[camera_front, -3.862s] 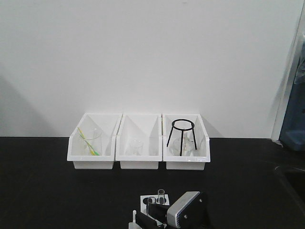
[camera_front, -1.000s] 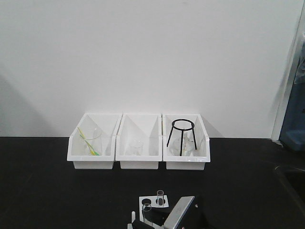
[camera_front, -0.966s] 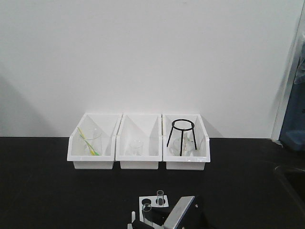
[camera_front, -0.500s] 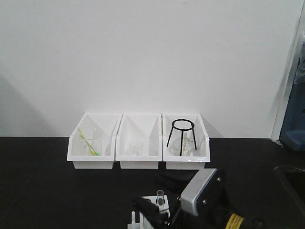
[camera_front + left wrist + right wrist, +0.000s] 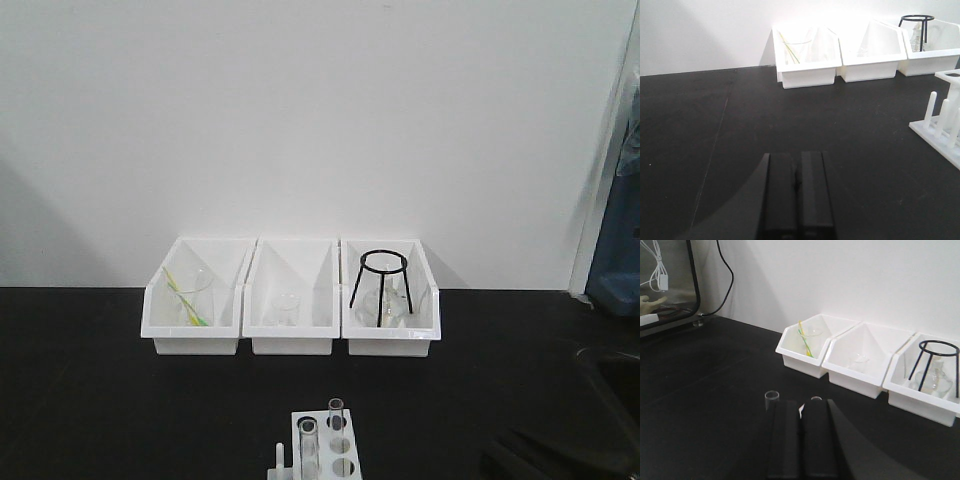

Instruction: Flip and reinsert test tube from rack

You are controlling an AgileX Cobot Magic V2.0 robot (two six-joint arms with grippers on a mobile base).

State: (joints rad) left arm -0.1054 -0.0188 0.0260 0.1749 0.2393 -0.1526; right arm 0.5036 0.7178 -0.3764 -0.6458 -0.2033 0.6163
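The small white rack (image 5: 345, 465) stands at the bottom centre of the front view. Two clear test tubes stand upright in it, one at the front left (image 5: 308, 445) and one behind it (image 5: 336, 415). The rack's pegs show at the right edge of the left wrist view (image 5: 940, 117). My right gripper (image 5: 801, 407) is shut and empty, raised and well back from the rack, off to its right. One tube's rim (image 5: 771, 399) shows left of its fingers, and the other tube (image 5: 816, 398) is mostly hidden behind them. My left gripper (image 5: 797, 160) is shut and empty over the bare black table, left of the rack.
Three white open bins stand in a row at the wall. The left bin (image 5: 160, 318) holds a beaker with yellow-green sticks, the middle bin (image 5: 262, 318) a small glass, and the right bin (image 5: 432, 318) a black tripod with glassware. A dark shape, the right arm (image 5: 540, 460), lies at the bottom right.
The right arm, which covered the rack from the right, has drawn back to the bottom right. The rack and both upright tubes now show unobstructed.
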